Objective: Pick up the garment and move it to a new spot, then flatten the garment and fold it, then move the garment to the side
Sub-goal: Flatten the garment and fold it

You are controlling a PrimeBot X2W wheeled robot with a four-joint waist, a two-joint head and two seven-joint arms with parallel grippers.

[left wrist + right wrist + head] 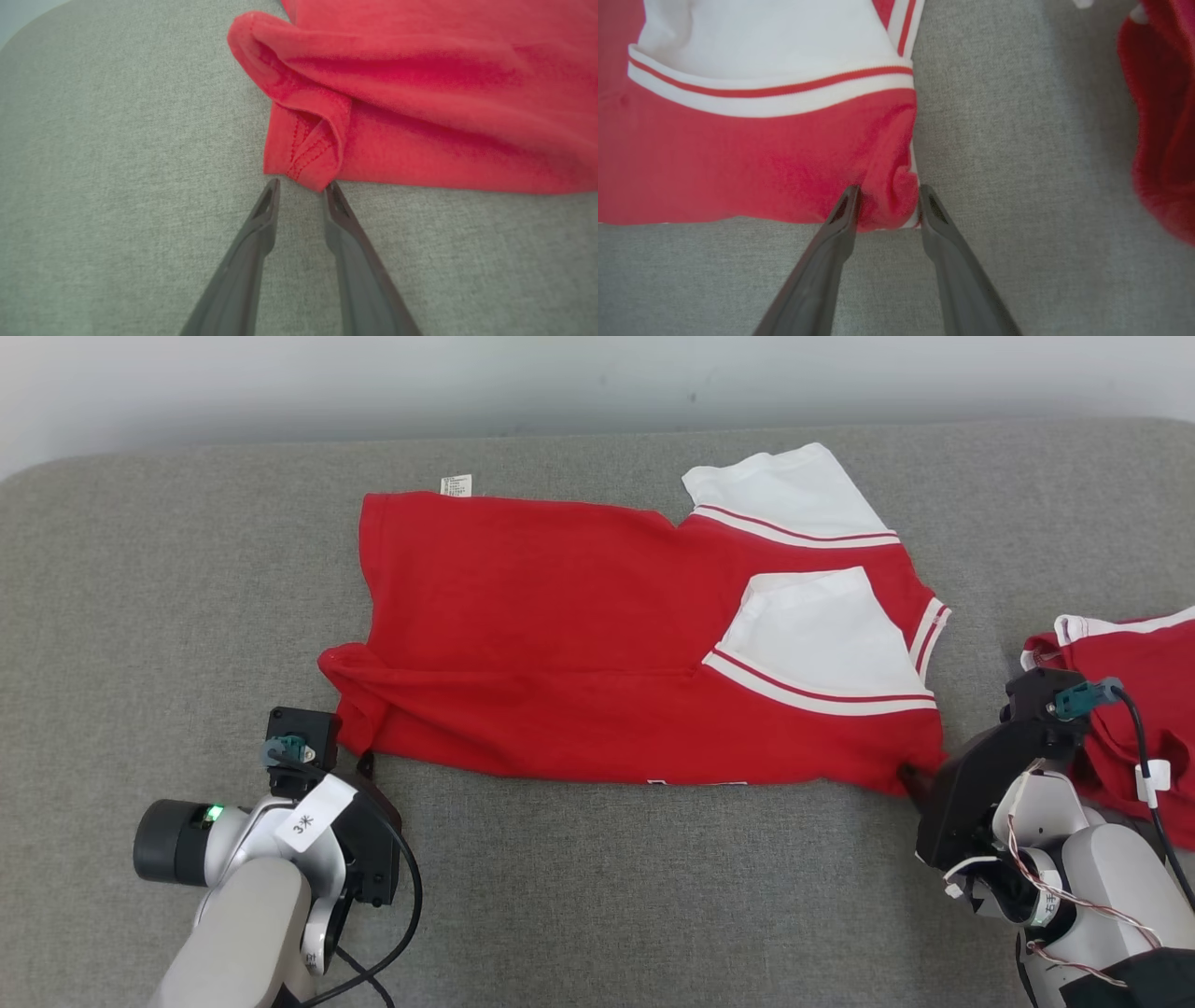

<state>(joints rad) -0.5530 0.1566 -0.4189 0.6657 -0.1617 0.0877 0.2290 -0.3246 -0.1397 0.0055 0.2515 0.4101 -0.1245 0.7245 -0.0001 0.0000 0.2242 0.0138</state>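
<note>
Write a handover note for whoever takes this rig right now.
Left pincer: jaws apart, tips at the garment's rolled near-left corner; no grip.
Right pincer: jaws apart, straddling the bunched near-right corner; can't tell if it pinches.
Garment: spread on the grey surface, one white sleeve lying on the body. A second red garment lies at the right.
Done: laid out, mostly flat.
Left: grip both corners, fold, move aside.
</note>
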